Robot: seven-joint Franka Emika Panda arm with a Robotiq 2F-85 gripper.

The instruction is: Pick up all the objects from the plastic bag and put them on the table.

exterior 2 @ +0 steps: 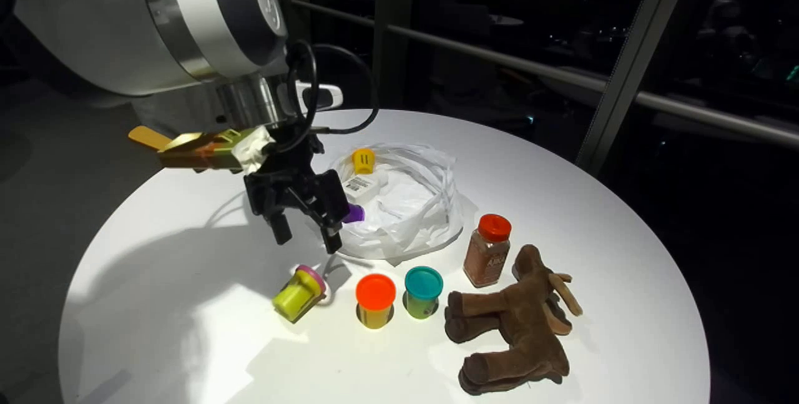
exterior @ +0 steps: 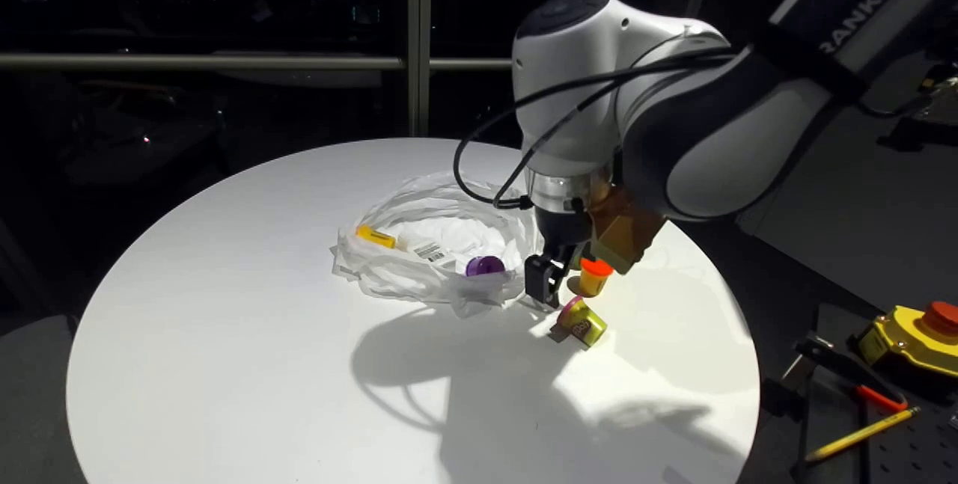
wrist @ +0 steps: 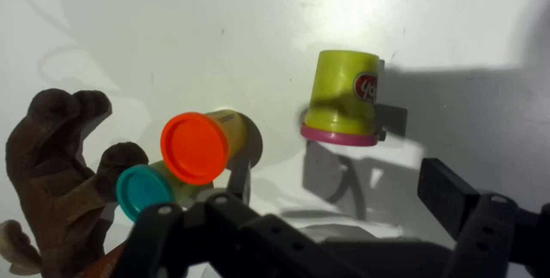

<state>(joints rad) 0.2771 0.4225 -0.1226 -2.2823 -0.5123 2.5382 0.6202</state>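
With my gripper (exterior 2: 308,240) spread and holding nothing, I judge the purple tub (exterior: 485,267), at four o'clock inside the plastic bag (exterior: 397,274) in an exterior view, light, stiff and slightly slick, best pinched across its round sides, clear of the bag's folds.

Franka Panda arm (exterior: 572,87): white shells (exterior 2: 93,29), black insets (exterior 2: 240,10)
Lettering (exterior: 887,1): white capitals on black
Cables (exterior: 636,72): black, looped
Wrist collar (exterior: 560,191): silvery metal
Wrist attachment (exterior 2: 203,149): gold-brown, angular
Claw (exterior 2: 308,238): black, blocky fingers (exterior 2: 281,229), round pale screws (wrist: 498,199)
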